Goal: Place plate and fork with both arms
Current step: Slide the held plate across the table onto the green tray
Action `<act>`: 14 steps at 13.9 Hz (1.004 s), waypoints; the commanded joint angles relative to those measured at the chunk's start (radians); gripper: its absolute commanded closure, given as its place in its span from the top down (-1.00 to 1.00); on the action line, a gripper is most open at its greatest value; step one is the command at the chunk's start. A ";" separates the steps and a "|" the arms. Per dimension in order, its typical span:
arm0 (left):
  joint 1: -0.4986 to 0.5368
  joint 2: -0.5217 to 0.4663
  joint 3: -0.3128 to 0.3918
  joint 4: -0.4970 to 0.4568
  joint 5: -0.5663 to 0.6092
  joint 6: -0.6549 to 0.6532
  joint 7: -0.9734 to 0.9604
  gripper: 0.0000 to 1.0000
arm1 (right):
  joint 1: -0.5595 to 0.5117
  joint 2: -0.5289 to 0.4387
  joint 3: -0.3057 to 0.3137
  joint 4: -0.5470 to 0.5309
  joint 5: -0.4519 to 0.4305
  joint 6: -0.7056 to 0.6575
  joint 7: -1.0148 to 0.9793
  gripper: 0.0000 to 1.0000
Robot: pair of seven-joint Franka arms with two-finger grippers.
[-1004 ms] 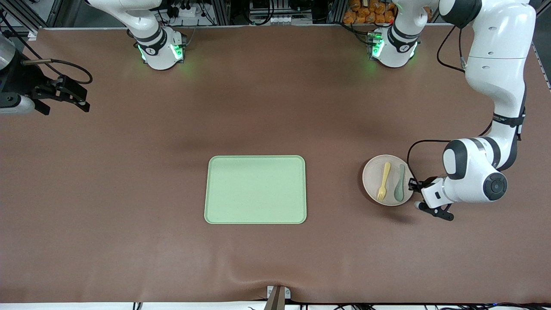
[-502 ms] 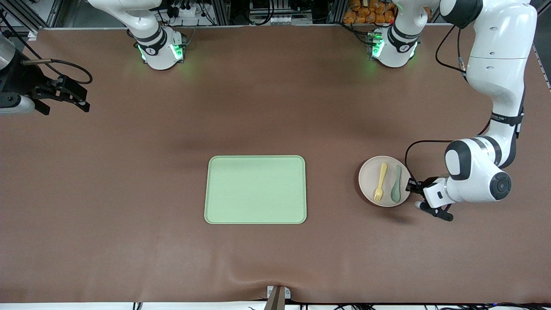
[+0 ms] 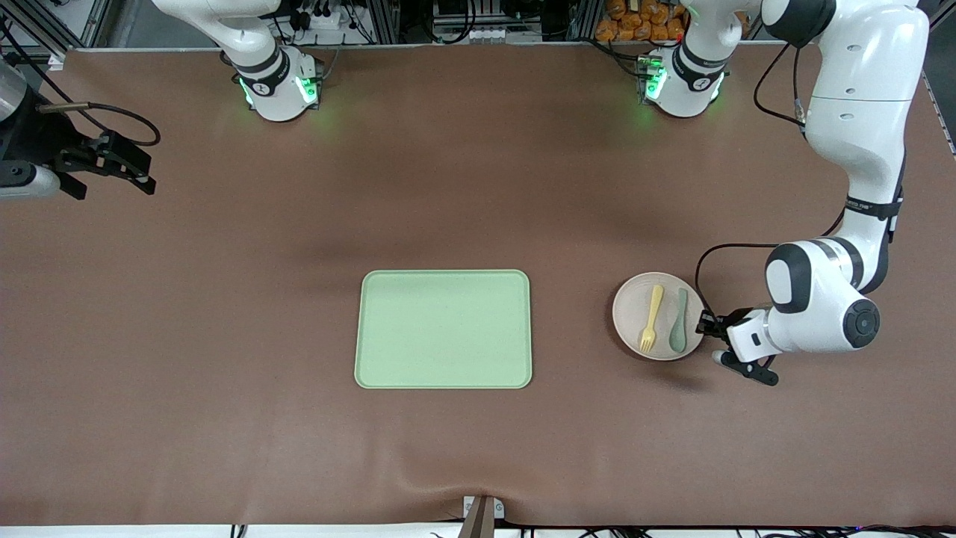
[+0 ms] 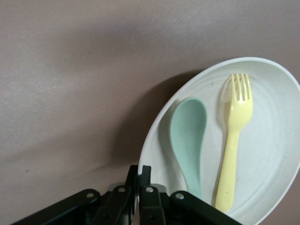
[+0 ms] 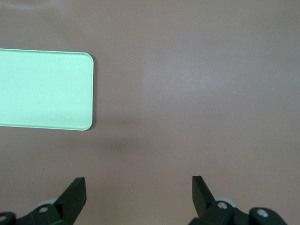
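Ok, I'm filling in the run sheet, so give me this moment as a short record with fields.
plate: off the table, carried at its rim, toward the tray
fork: on the plate, beside the spoon
tray: mid-table, nothing on it
left gripper: shut on the plate's rim
right gripper: open, waiting above the table at the right arm's end
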 commanded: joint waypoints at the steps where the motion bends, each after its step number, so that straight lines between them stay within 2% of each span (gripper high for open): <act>1: -0.002 -0.024 -0.021 -0.008 -0.018 0.000 -0.035 -1.00 | 0.003 -0.019 -0.002 -0.017 -0.001 0.005 0.007 1.00; 7: 0.000 -0.030 -0.065 -0.004 -0.018 0.000 -0.130 -1.00 | 0.003 -0.019 -0.002 -0.017 -0.002 0.004 0.007 1.00; 14: -0.003 -0.030 -0.065 -0.002 -0.018 0.000 -0.150 -1.00 | 0.003 -0.019 -0.002 -0.017 -0.001 0.004 0.007 1.00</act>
